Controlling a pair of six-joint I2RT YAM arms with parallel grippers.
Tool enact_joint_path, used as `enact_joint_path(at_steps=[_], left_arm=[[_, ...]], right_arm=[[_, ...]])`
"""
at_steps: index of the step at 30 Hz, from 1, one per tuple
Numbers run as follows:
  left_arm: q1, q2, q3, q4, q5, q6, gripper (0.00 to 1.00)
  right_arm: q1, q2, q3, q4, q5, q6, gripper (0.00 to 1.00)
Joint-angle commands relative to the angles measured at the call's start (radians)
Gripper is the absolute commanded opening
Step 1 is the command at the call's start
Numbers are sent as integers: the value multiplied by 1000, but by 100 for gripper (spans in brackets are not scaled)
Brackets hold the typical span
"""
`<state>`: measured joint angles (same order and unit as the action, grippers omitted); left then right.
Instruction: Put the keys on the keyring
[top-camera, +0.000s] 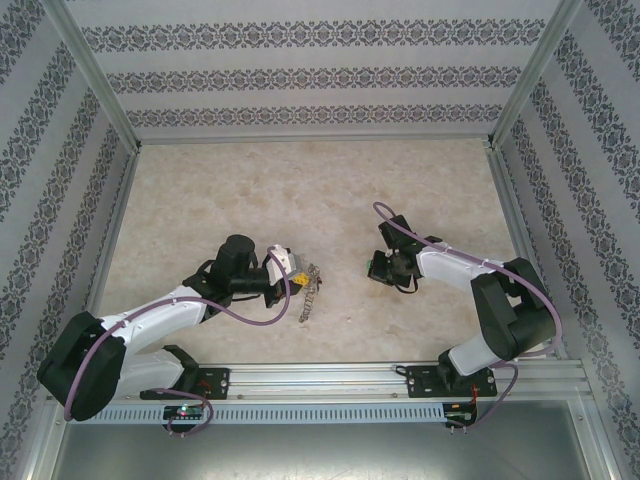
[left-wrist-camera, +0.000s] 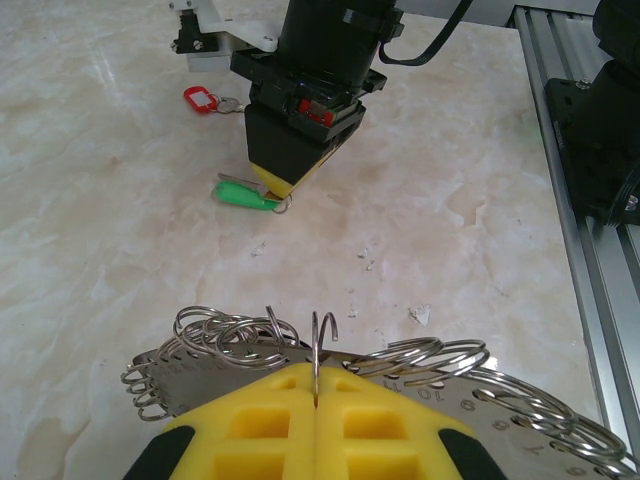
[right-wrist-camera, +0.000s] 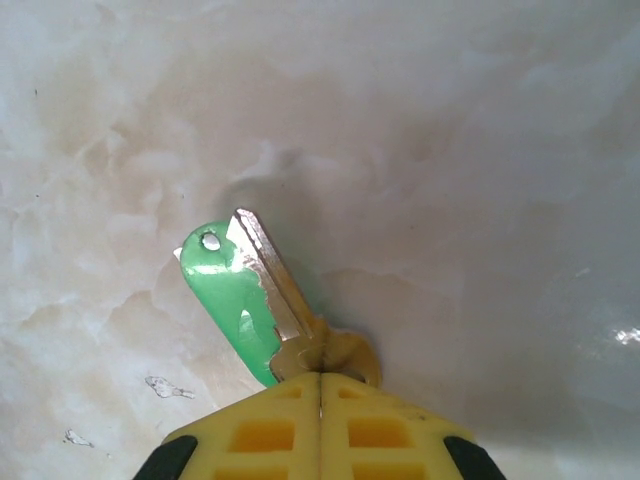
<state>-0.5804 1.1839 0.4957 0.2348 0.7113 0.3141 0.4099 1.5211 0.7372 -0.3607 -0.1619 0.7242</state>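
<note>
The keyring (left-wrist-camera: 225, 335) is clamped between the left fingers (left-wrist-camera: 255, 415). The green key (right-wrist-camera: 232, 300) (flat on the worktop (left-wrist-camera: 460, 190)) is pinched by the right fingers (right-wrist-camera: 265, 430); the red key (left-wrist-camera: 200, 99) is seen beyond them.

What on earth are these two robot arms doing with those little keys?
They are working on getting keys onto a ring. The left hand is shut on a grey metal hoop fringed with small silvery wire rings, holding it above the pale marble-patterned table. The right hand is down at the table, shut on a small metal key with a bright green plastic tag. A second key with a red tag lies untouched beyond it. Neither key is on the hoop yet.
</note>
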Motion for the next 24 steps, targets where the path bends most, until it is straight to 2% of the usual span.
enact_joint_path(at_steps=[1, 7, 12, 15, 16, 24], left_arm=[[11, 2, 21, -12, 30, 20, 0], [11, -2, 21, -18, 29, 24, 0], [11, 2, 20, -20, 30, 26, 0], [11, 3, 20, -19, 30, 29, 0], [11, 3, 20, -21, 31, 29, 0], [11, -4, 15, -26, 36, 36, 0]], right_arm=[[2, -11, 19, -65, 46, -56, 3], [9, -25, 70, -194, 119, -284, 2], [1, -13, 118, -258, 85, -410, 5], [-1, 31, 151, -288, 116, -398, 8], [-5, 43, 159, -291, 115, -378, 12], [-17, 33, 134, -224, 65, -216, 26]])
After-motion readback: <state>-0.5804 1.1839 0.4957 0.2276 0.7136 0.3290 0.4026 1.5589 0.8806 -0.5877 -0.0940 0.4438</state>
